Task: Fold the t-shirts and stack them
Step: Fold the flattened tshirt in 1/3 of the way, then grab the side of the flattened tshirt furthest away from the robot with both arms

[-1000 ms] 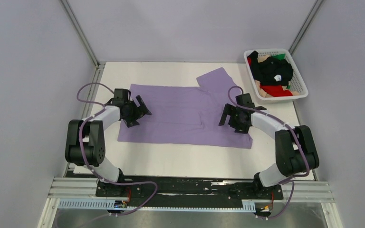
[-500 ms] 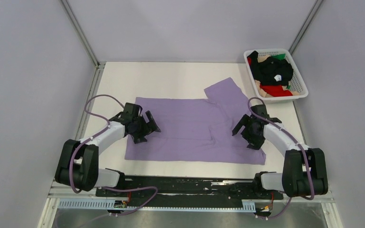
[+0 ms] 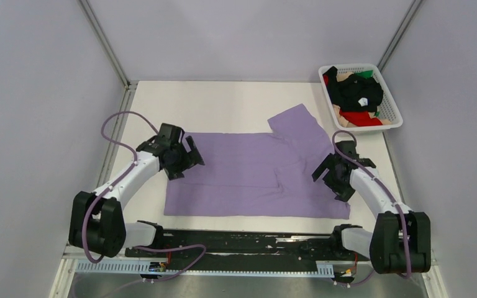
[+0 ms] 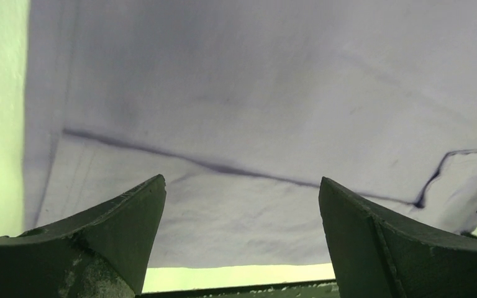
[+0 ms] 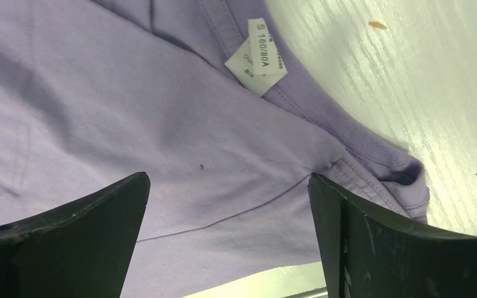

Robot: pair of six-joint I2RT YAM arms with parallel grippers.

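A large lavender-purple t-shirt (image 3: 248,171) lies spread flat on the white table, with one sleeve (image 3: 295,121) sticking out toward the far right. My left gripper (image 3: 190,159) is open, low over the shirt's left part; its wrist view shows open jaws (image 4: 242,180) over purple cloth (image 4: 254,93) and a hem. My right gripper (image 3: 328,180) is open over the shirt's right end; its wrist view shows open jaws (image 5: 228,177) above the collar (image 5: 354,133) and the white neck label (image 5: 258,56). Neither holds anything.
A white lattice basket (image 3: 398,118) at the far right corner holds bunched black (image 3: 355,93), red (image 3: 359,118), beige (image 3: 346,126) and green (image 3: 365,73) shirts. Bare white table (image 3: 223,102) lies beyond the shirt. Grey walls enclose the cell.
The purple shirt has slid toward the near edge and a little right along with both grippers. Since then the left gripper has backed up slightly and the right has shifted right.
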